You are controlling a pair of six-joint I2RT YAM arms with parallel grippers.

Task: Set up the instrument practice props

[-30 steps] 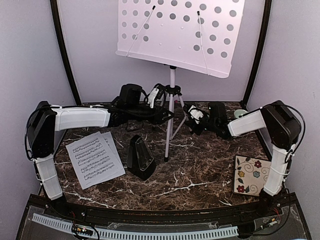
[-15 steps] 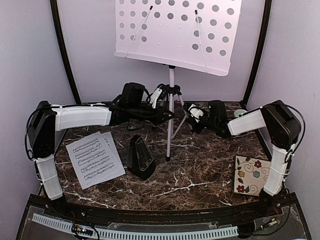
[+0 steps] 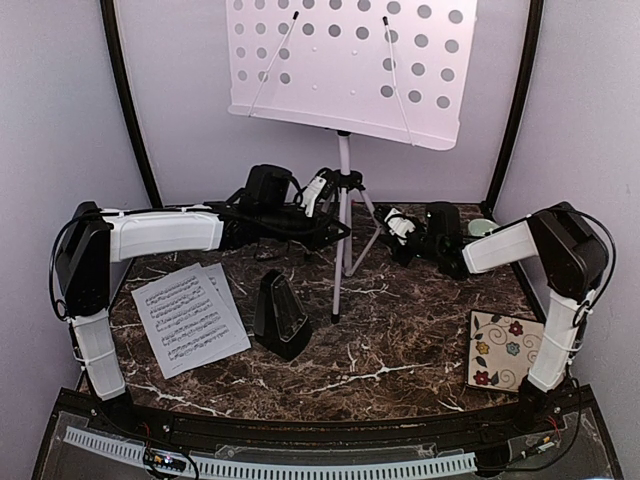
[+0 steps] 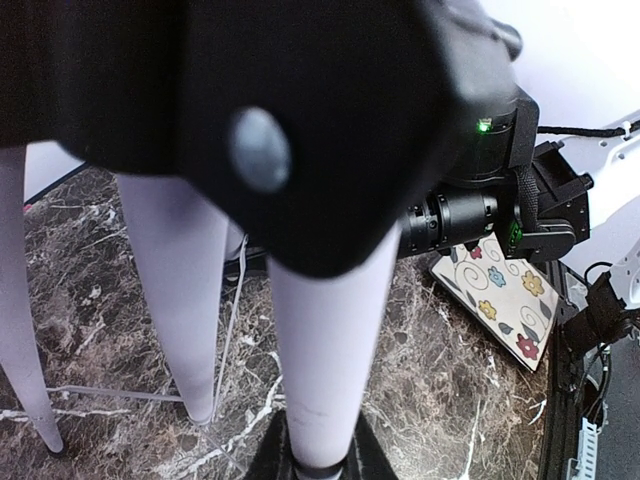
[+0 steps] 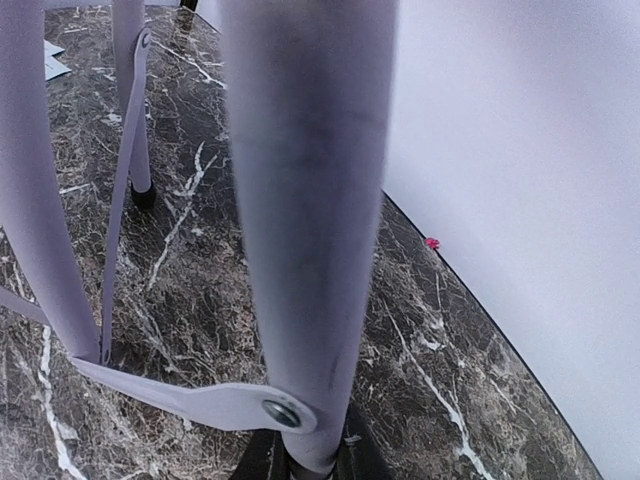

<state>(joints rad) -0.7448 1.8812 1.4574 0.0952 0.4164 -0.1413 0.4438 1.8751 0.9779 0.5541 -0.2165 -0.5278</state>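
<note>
White music stand (image 3: 345, 75), upright at worktop (image 3: 400, 340) rear, pole vertical; left pincer (image 4: 318, 460) and right pincer (image 5: 308, 455) each closed on a tripod leg (image 5: 300, 200), either side. Loose sheets (image 3: 188, 318) and metronome (image 3: 280, 315) lie in front, nearer left arm.

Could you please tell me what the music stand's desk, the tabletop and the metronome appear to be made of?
The desk of the music stand looks like thin sheet metal painted matte white, given its punched holes. The tabletop looks like dark brown marble with white veins, possibly a printed laminate. The metronome seems smooth black plastic, though painted wood is possible.
</note>
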